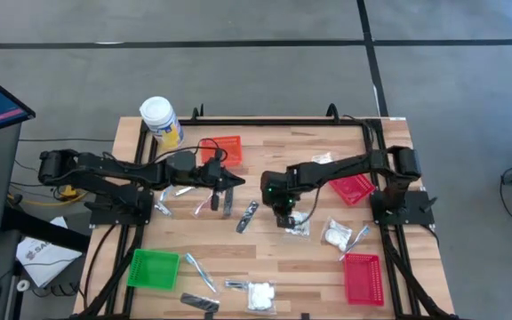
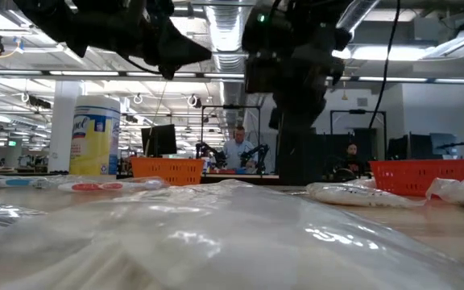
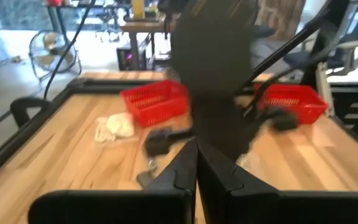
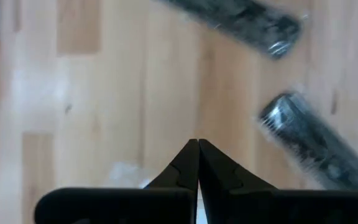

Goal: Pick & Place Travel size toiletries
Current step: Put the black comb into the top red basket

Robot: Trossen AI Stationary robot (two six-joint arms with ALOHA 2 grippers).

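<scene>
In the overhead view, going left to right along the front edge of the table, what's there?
Green mesh basket → slim silvery sachet → white lumpy clear-wrapped packet → red mesh basket.

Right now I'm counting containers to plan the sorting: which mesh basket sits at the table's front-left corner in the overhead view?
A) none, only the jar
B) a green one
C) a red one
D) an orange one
B: the overhead view shows the green basket at the front-left corner; the jar stands at the back-left, and a red basket is at the front right.
</scene>
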